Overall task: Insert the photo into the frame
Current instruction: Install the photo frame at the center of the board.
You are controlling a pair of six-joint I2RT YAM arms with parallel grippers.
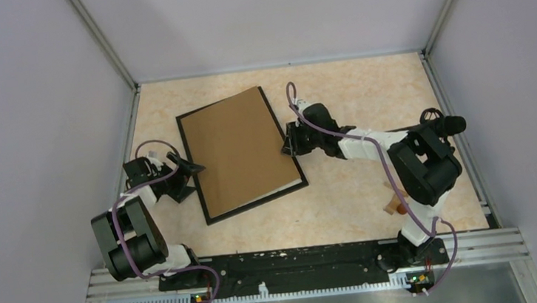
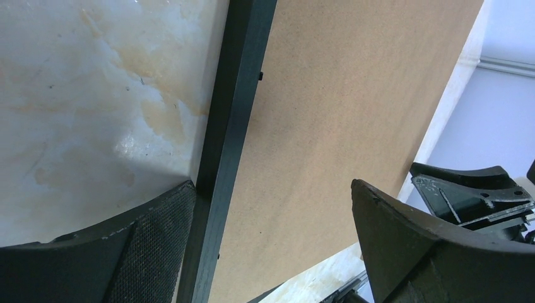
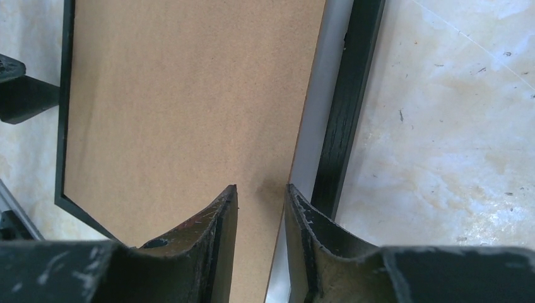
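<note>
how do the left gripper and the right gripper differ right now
Left gripper: jaws wide apart, straddling the left rail of the frame. Right gripper: jaws almost together, with a slim gap over the right edge of the brown board; a grip can't be confirmed. The left gripper sits at the frame's left side, the right gripper at its right side. Both are low at the frame's edges, facing each other across it.

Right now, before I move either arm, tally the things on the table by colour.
Black: 1, thin-bordered rectangular picture frame.
Brown: 1, flat rectangular fibreboard panel lying over it.
White: 1, sheet edge showing beneath the panel.
Tan: 1, small item by the right arm, too small to identify.
Total: 4.
</note>
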